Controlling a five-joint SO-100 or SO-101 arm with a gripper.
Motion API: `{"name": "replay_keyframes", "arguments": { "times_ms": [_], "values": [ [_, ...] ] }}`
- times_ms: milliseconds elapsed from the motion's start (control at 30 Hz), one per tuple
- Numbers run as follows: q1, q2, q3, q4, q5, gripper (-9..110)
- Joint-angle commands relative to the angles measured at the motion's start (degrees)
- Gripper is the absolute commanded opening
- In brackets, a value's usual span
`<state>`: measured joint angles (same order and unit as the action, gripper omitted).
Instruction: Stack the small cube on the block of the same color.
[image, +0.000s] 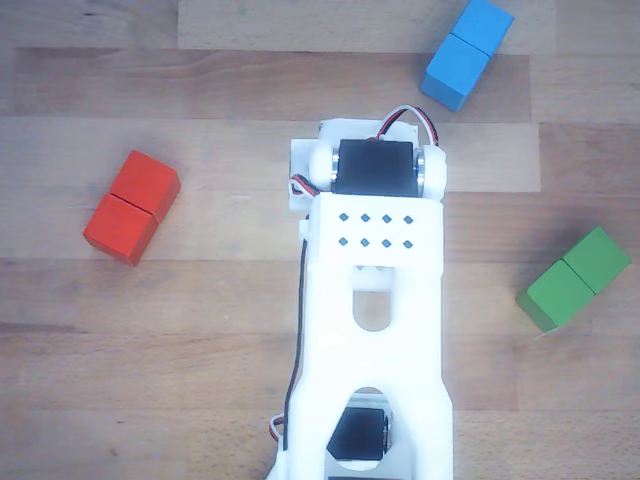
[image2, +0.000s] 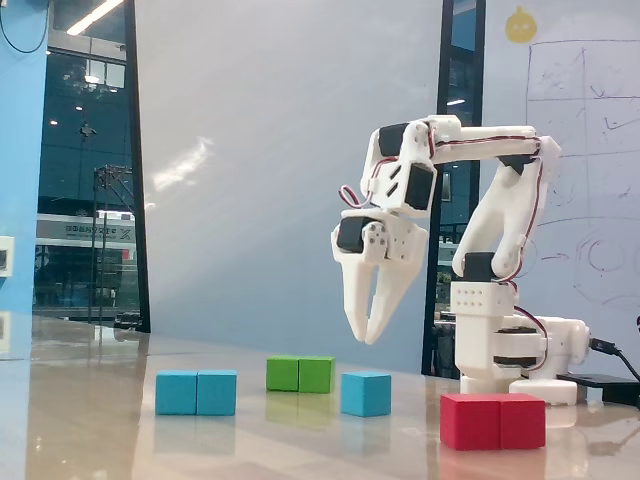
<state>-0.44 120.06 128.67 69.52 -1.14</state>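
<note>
The small light-blue cube (image2: 365, 393) sits on the table in the fixed view; in the other view it is hidden under the arm. The light-blue oblong block (image2: 196, 392) lies to its left there and shows at the top right of the other view (image: 467, 53). My gripper (image2: 366, 338) hangs fingers-down a little above the small cube. Its fingertips meet and hold nothing. In the other view only the white arm (image: 375, 300) shows, and the fingers are hidden beneath it.
A green oblong block (image2: 300, 374) lies behind the cube and shows at the right of the other view (image: 574, 278). A red oblong block (image2: 493, 421) lies in front of the arm's base (image2: 510, 350) and shows at the left of the other view (image: 132, 206). The table (image: 200, 380) is wood.
</note>
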Motion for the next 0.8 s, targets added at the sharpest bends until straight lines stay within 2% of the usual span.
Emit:
{"name": "replay_keyframes", "arguments": {
  "times_ms": [0, 300, 467, 767],
  "values": [
    [0.5, 0.4, 0.0, -1.6, -0.4, 4],
    [1.1, -0.4, 1.1, -0.6, 0.4, 28],
    [1.1, 0.1, 7.3, -1.1, 0.4, 29],
    [1.1, -0.4, 7.9, -1.7, 0.4, 29]
  ]
}}
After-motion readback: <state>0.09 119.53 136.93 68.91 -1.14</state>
